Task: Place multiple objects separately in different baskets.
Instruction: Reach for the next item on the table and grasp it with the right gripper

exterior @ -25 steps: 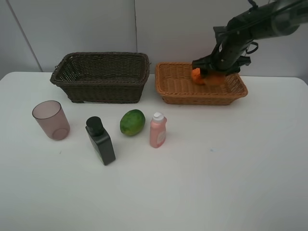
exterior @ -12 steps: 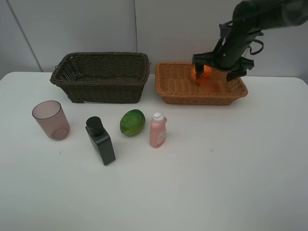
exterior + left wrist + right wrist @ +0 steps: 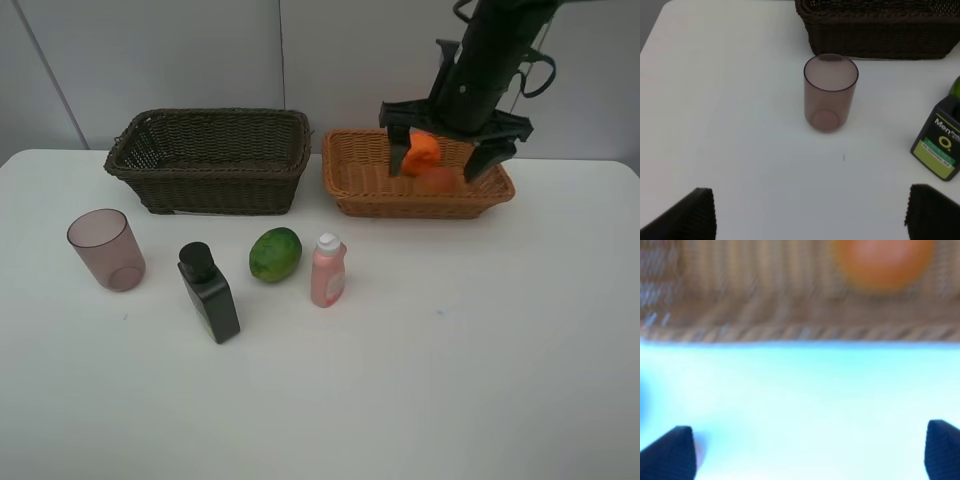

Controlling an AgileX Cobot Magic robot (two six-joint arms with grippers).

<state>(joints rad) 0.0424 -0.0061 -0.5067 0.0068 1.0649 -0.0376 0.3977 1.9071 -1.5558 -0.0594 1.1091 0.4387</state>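
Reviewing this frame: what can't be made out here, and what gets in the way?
Exterior high: the right gripper covers part of the tan basket; how many fruits lie under it is unclear.
Right wrist: blur; the orange fruit is a shapeless blob.
Left wrist: the dark bottle is cut by the frame edge.
Left gripper: outside the exterior high view.

Right of the deep dark brown wicker basket [image 3: 215,190]: shallower orange-tan basket [image 3: 400,205] holding an orange [image 3: 421,153] and a red-orange round fruit [image 3: 424,152]. In front of the dark basket, left to right: upright mauve cup [image 3: 105,250], blackish-green flat bottle [image 3: 212,298], green oval fruit [image 3: 275,254], pink white-capped bottle [image 3: 328,272].
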